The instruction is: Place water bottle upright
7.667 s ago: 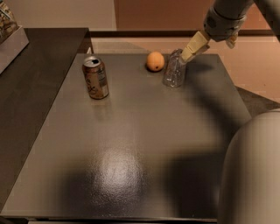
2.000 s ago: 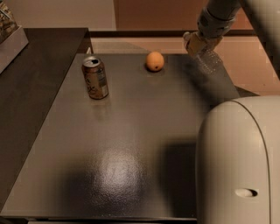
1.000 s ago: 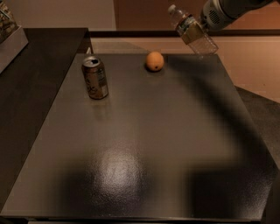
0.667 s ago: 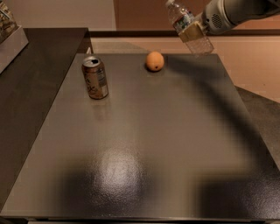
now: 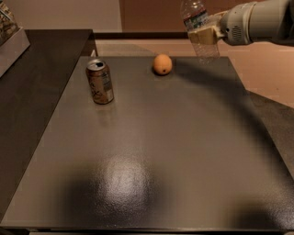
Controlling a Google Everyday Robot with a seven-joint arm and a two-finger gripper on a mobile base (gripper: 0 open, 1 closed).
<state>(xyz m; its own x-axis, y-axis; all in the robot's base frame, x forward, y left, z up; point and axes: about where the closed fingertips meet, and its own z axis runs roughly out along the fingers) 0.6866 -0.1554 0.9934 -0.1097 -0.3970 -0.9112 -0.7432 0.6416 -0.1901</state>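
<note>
Clamping the clear ribbed plastic water bottle (image 5: 193, 11) around its middle, the robot's two-finger gripper (image 5: 202, 36) hung in the air above the far right part of the table, its beige fingers (image 5: 200, 36) pressed against the bottle just below the bluish-white label band (image 5: 195, 21). The bottle was close to upright, leaning slightly with its top toward the left; its upper end ran past the top edge of the view, so the cap could not be seen, and its ribbed base (image 5: 209, 51) hung clear of the surface below the fingers. The thick white cylindrical arm (image 5: 257, 20) reached in from the right edge, roughly level, and ended at the gripper. Beneath it lay the wide, dark grey, matte rectangular table (image 5: 183, 151), with a soft patch of glare near its near middle and a broad curved shadow along its right side. A small round orange fruit (image 5: 162, 64) sat on the table near the far edge, just left of and below the held bottle, apart from it. Farther left, well apart from the fruit, a brown-and-silver soda can (image 5: 100, 81) stood upright with its opened top showing. Left of the table ran a darker, almost black counter (image 5: 41, 73), and a pale box (image 5: 13, 43) rested on its far left corner. Beyond the table's far right edge lay tan floor (image 5: 262, 69).
</note>
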